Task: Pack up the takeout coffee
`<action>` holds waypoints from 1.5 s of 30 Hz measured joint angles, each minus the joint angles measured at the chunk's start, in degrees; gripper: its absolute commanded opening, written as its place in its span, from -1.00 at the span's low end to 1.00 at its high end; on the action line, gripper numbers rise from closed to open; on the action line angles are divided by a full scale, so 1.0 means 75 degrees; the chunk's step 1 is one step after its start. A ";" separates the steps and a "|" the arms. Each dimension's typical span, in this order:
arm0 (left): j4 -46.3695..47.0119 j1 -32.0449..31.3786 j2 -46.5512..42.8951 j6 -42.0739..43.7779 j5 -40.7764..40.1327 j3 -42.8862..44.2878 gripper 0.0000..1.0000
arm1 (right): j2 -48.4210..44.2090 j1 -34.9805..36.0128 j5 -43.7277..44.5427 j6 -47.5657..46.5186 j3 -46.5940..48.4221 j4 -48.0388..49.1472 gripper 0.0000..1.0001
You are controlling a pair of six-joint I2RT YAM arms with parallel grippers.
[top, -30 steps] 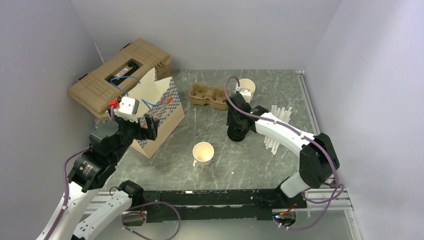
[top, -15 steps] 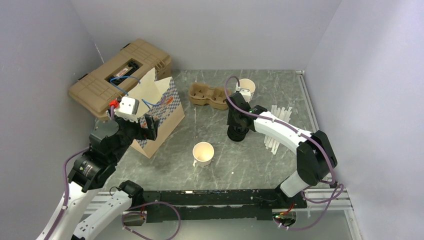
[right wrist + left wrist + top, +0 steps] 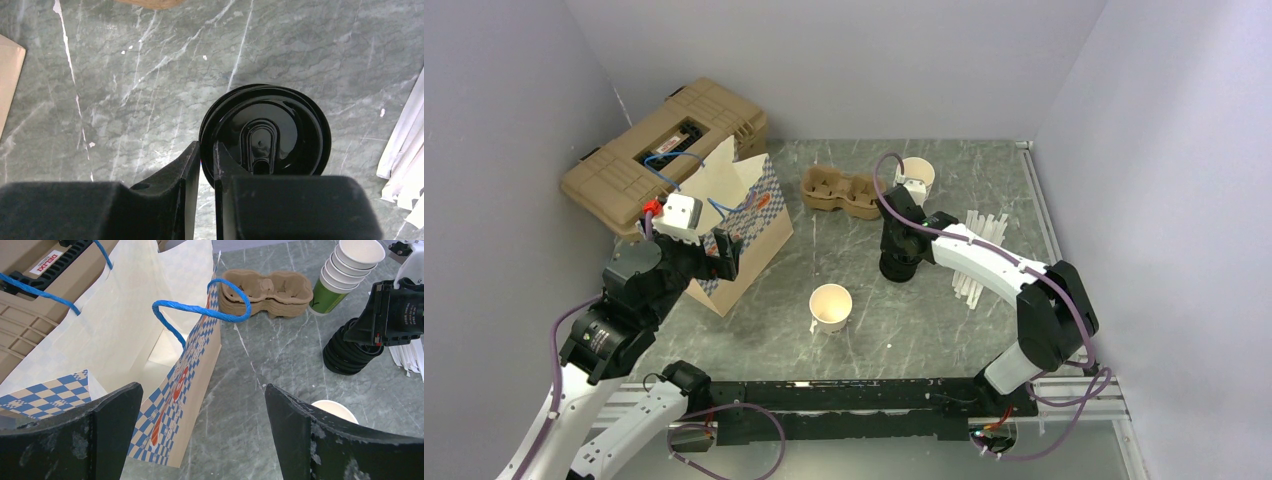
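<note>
Early stage. Cup (image 3: 830, 303) stands on table (image 3: 924, 325) between arms, no lid yet. Right pincer (image 3: 206, 148) clenched on rim of top lid (image 3: 265, 120) of stack. Left pincer (image 3: 202, 390) released, above bag (image 3: 195, 365). Capping and bagging left.

The top external view looks down from above and behind the arm bases, taking in the whole table (image 3: 834, 255) from a distance. The left wrist view sits high and faces forward between the fingers (image 3: 75, 435) of the left gripper (image 3: 202, 390), close to the paper bag (image 3: 195, 385). The right wrist view looks straight down, very near the stack of black lids (image 3: 295, 130) — something all three views share.
</note>
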 measured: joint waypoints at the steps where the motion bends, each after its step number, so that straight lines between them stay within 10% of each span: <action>1: 0.0000 0.0000 0.0000 0.0000 0.0000 0.0000 0.99 | 0.0000 0.0000 0.0000 0.0000 0.0000 0.0000 -0.71; 26: 0.0000 0.0000 0.0000 0.0000 0.0012 0.0000 0.99 | -0.1480 -0.0003 -0.0128 -0.0061 -0.0006 -0.0364 -0.89; 45: -0.1279 0.0000 0.1157 -0.0839 0.1746 0.2264 0.99 | -0.4744 0.0020 -0.3485 -0.0396 -0.0312 0.0449 -0.92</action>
